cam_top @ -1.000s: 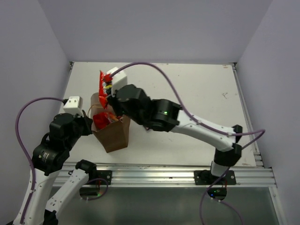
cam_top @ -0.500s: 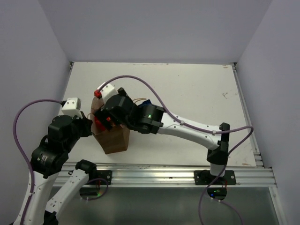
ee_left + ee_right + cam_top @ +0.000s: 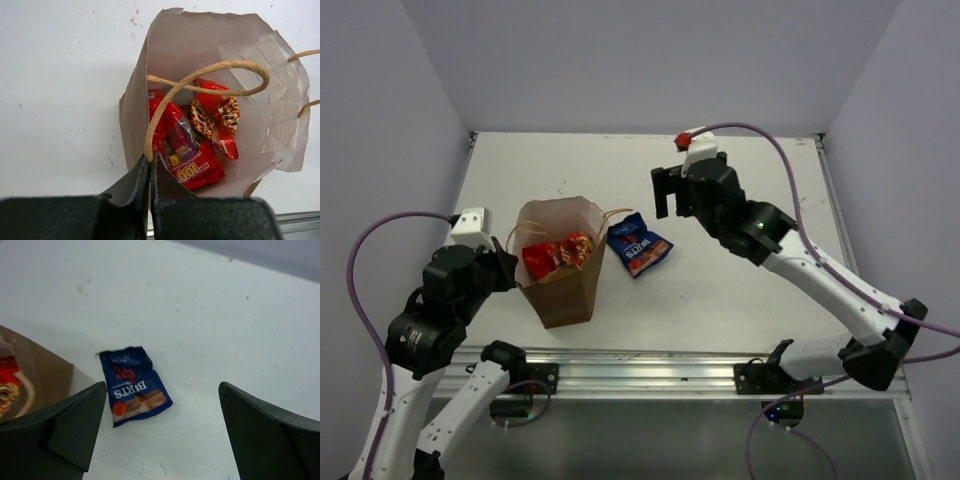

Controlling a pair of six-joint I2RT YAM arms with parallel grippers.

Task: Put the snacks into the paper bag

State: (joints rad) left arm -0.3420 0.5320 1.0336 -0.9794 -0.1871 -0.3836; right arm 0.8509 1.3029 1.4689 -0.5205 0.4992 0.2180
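The paper bag (image 3: 558, 292) is seen standing open at the lower left of the top view, on the white table (image 3: 750, 270). Its near rim is pinched between the closed fingers of the left gripper (image 3: 151, 167), at the bottom of the left wrist view. Two snacks are seen inside it: a red packet (image 3: 182, 150) and a red-yellow packet (image 3: 215, 120), touching. The small blue bag (image 3: 638, 246) is laid flat on the table just right of the paper bag, outside it. The right gripper (image 3: 672, 193) is held above the table right of centre, fingers spread wide, nothing gripped.
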